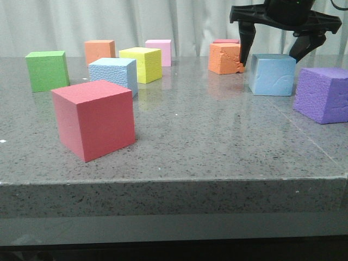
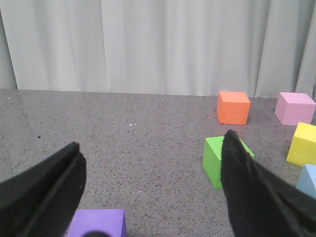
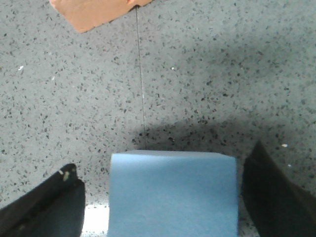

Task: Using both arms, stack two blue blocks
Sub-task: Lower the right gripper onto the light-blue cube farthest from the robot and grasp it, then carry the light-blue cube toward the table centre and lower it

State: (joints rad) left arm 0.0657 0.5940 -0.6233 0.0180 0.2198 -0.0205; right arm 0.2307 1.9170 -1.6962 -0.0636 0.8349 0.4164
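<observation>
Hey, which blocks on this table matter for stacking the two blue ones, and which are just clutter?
For the job:
- scratched blue block, under the open right hand
- pebbly blue block, behind the front red block
- left hand, open

Lying about:
- two red blocks
- green block
- yellow block
- pink block
- two orange blocks
- two purple blocks

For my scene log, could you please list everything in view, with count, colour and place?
Blue blocks: 2, sky blue; pebbly one left of centre, smoother scratched one at right under the gripper.
Red cubes: 2; front left, other one back right behind the chipped orange one.
Green cube: 1, far left.
Orange cubes: 2; back left, chipped one back right.
Yellow cube: 1, centre back.
Pink cube: 1, back.
Purple cubes: 2; right edge, other one far left by the left gripper.
Table: 1, grey speckled.
Right gripper: black, open, above the smoother block.
Left gripper: black, open.
</observation>
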